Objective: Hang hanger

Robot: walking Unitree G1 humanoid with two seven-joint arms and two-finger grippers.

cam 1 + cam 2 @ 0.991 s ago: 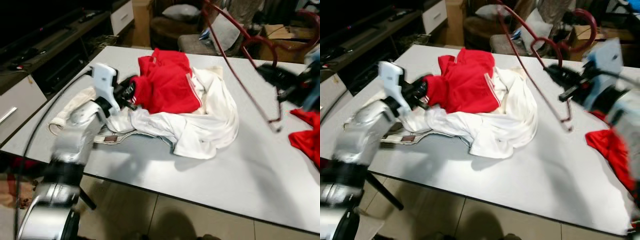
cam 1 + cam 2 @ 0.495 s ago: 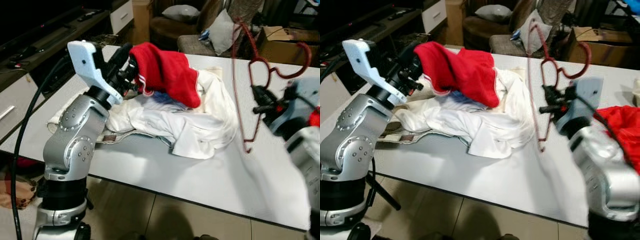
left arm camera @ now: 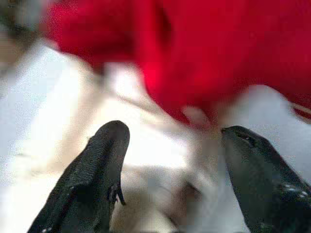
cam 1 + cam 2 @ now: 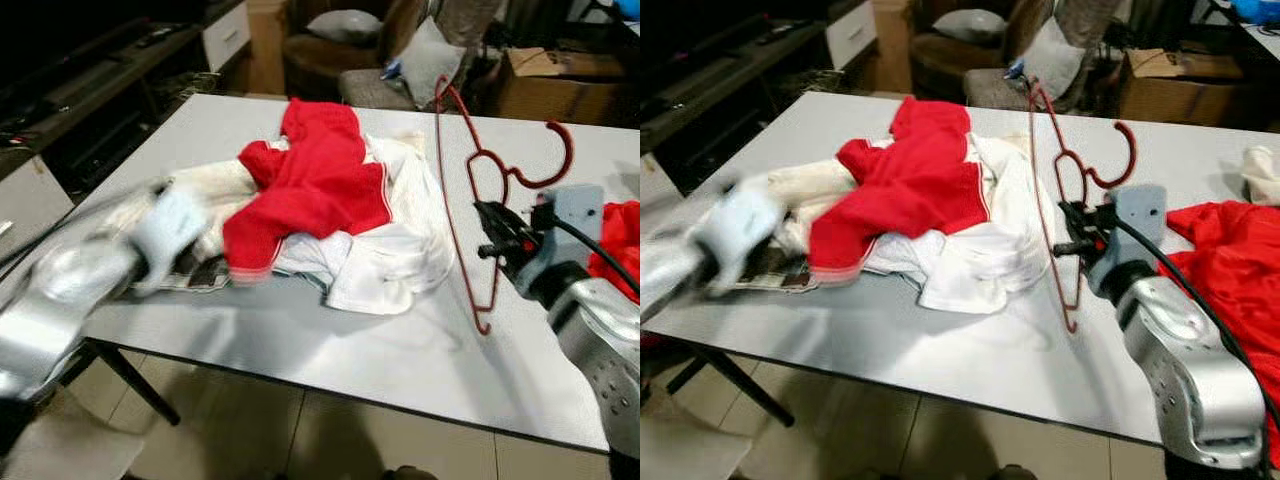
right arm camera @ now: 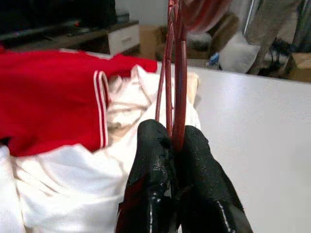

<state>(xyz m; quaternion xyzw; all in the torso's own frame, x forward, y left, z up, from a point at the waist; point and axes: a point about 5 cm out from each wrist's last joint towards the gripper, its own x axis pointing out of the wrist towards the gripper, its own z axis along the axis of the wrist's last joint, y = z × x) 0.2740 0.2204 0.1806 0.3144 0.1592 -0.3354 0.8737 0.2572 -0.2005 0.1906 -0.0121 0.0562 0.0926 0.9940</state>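
A dark red wire hanger [image 4: 570,155] stands upright over the right half of the grey table [image 4: 330,340]. My right gripper [image 4: 490,232] is shut on its lower wires; in the right wrist view the fingers [image 5: 155,145] pinch the hanger [image 5: 175,73]. A red shirt [image 4: 315,185] lies spread over a pile of white garments [image 4: 385,265] at the table's middle. My left arm [image 4: 100,270] is blurred at the table's left edge. In the left wrist view my left gripper [image 3: 175,131] is open, with the red shirt [image 3: 218,43] just beyond its tips.
Another red cloth [image 4: 620,240] lies at the table's right edge. Behind the table are an armchair with cushions [image 4: 400,60] and a cardboard box [image 4: 545,75]. A dark low cabinet [image 4: 90,100] runs along the left. Tiled floor [image 4: 300,430] lies in front.
My left gripper has let go of the red shirt it held up; the shirt now lies spread on the pile. The left arm has dropped back toward the left. The right gripper still holds the hanger.
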